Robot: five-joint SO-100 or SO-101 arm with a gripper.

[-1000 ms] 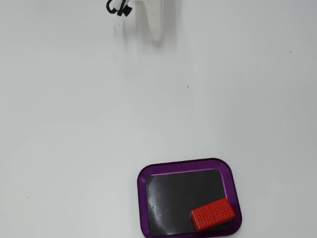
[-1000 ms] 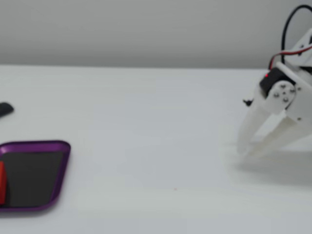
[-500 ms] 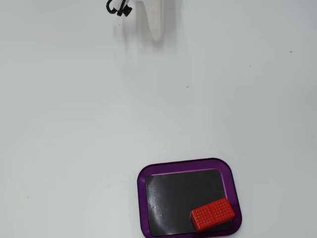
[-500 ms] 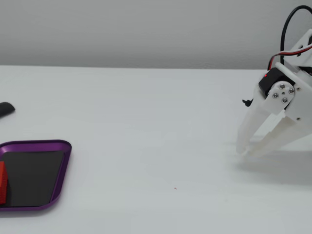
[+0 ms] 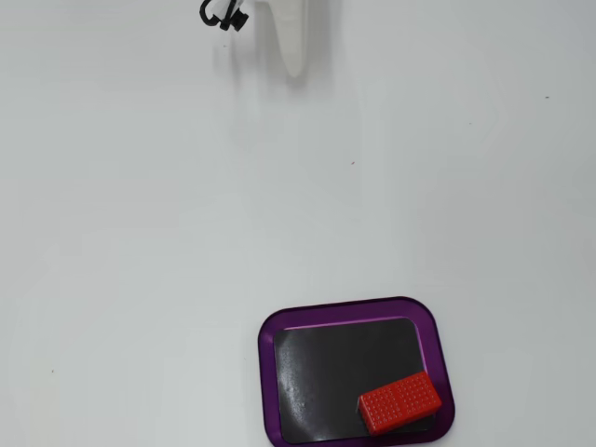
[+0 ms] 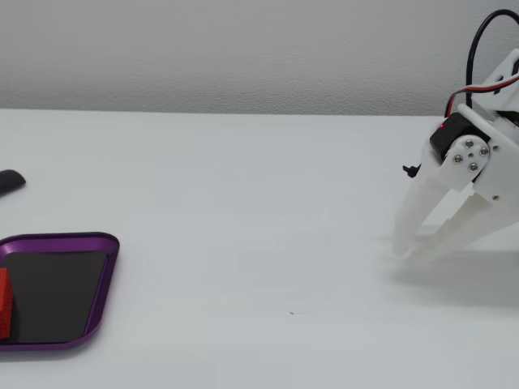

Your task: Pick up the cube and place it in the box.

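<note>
While the gripper rests with its white fingertips together near the table, empty, the cube lies well apart from it inside the box, in the corner farthest from the fingers.

White surface under a grey wall. At the left edge lies the box, purple rim, black floor, partly cut off by the frame. The cube sits inside it, only a red sliver visible at the frame edge. A small dark object lies on the surface behind the box, identity unclear. At far right, the white gripper points down, tips at or just above the surface, jaws meeting at the tips, holding nothing. Black and red cables rise from the arm. Gripper and box are well apart.
</note>
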